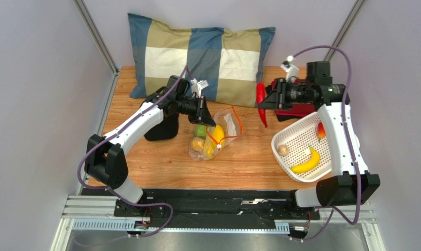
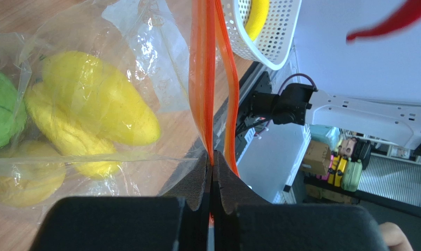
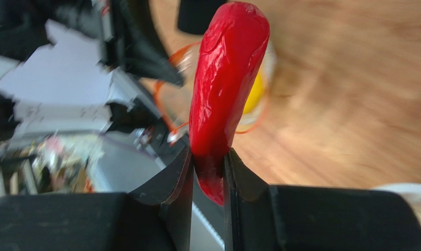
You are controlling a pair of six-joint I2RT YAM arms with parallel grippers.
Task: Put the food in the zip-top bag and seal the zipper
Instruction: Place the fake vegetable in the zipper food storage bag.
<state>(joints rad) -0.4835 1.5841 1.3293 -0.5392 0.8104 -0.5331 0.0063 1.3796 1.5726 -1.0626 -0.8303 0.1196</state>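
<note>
The clear zip-top bag (image 1: 217, 137) lies mid-table with a green piece (image 1: 200, 130) and yellow pieces (image 1: 216, 137) inside. My left gripper (image 1: 205, 116) is shut on the bag's orange-red zipper strip (image 2: 203, 78) and holds the mouth up. The left wrist view shows the yellow pieces (image 2: 92, 99) and green piece (image 2: 0, 112) through the plastic. My right gripper (image 1: 266, 100) is shut on a long red piece (image 1: 261, 103) above the table, right of the bag. In the right wrist view the red piece (image 3: 228, 89) sticks out past my gripper (image 3: 210, 157), and the bag is blurred behind it.
A white perforated basket (image 1: 291, 137) at the right holds a yellow banana (image 1: 307, 161), a small beige round piece (image 1: 283, 149) and a small red-orange piece (image 1: 320, 130). A checked pillow (image 1: 196, 57) lies at the back. A black object (image 1: 161, 129) sits under my left arm.
</note>
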